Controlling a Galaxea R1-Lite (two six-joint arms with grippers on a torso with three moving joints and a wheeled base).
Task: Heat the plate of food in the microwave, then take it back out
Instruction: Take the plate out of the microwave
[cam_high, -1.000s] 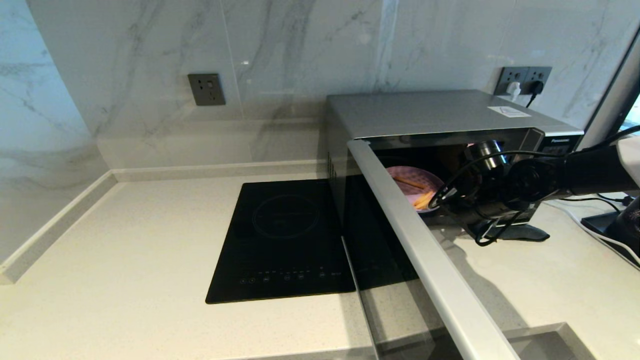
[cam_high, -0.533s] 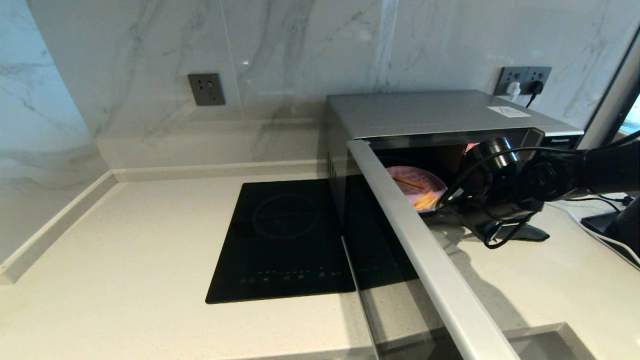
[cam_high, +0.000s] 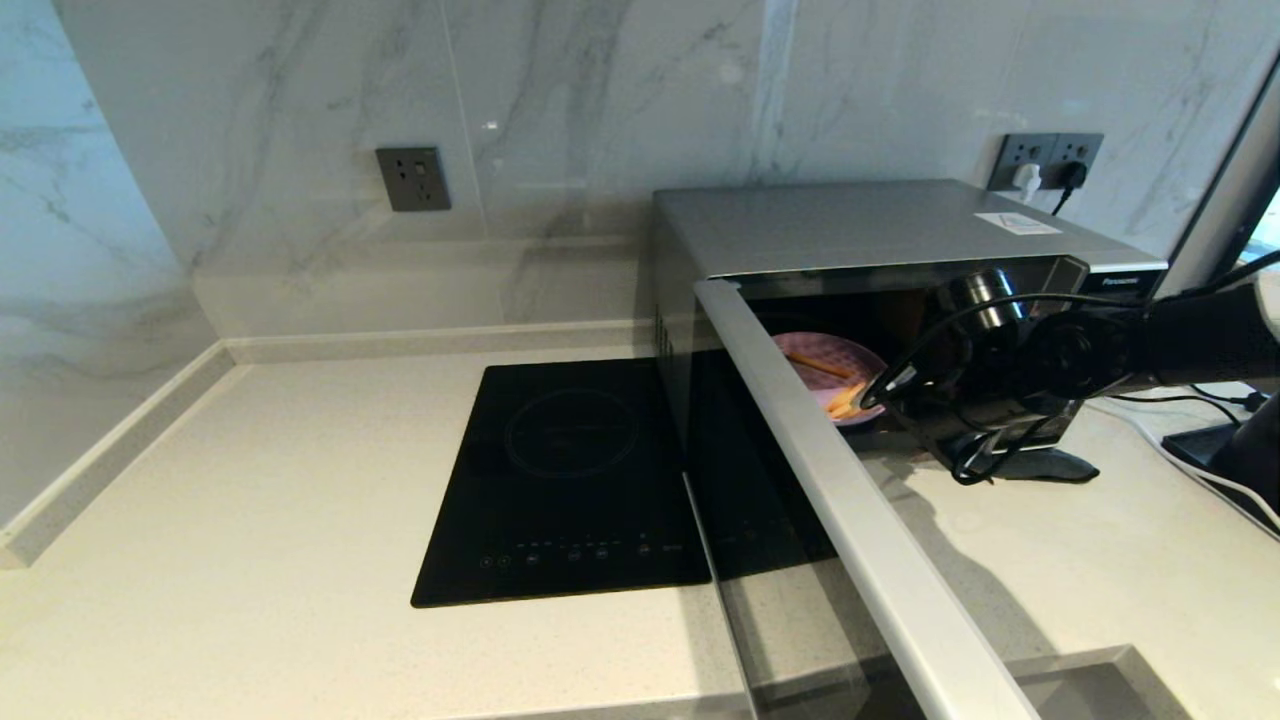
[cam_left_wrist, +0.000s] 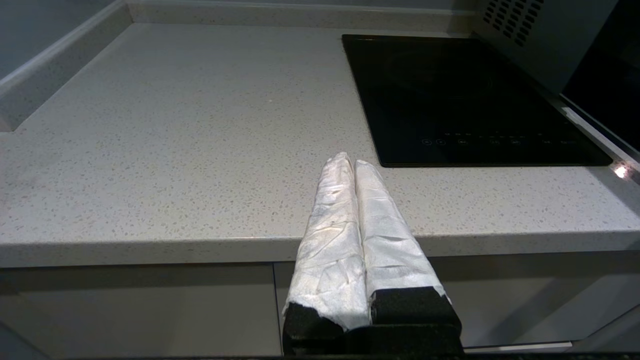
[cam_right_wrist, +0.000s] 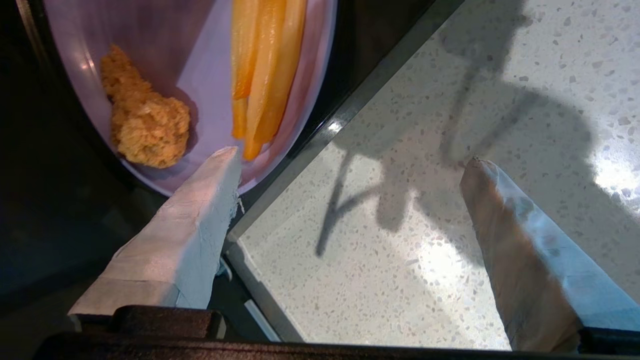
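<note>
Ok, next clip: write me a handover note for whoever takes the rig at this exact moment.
Right end effector: open, holding nothing, at the mouth of the microwave, one finger over the near rim of the plate of food, the other over the counter.
Left end effector: shut, empty, parked by the counter's front edge, away from the work.
Plate of food sits inside the microwave; the door is wide open.
Done: door open, plate inside. Whether heating has run cannot be told.
Left: confirm that, then either shut the door and heat, or grip the rim and bring the plate out.
</note>
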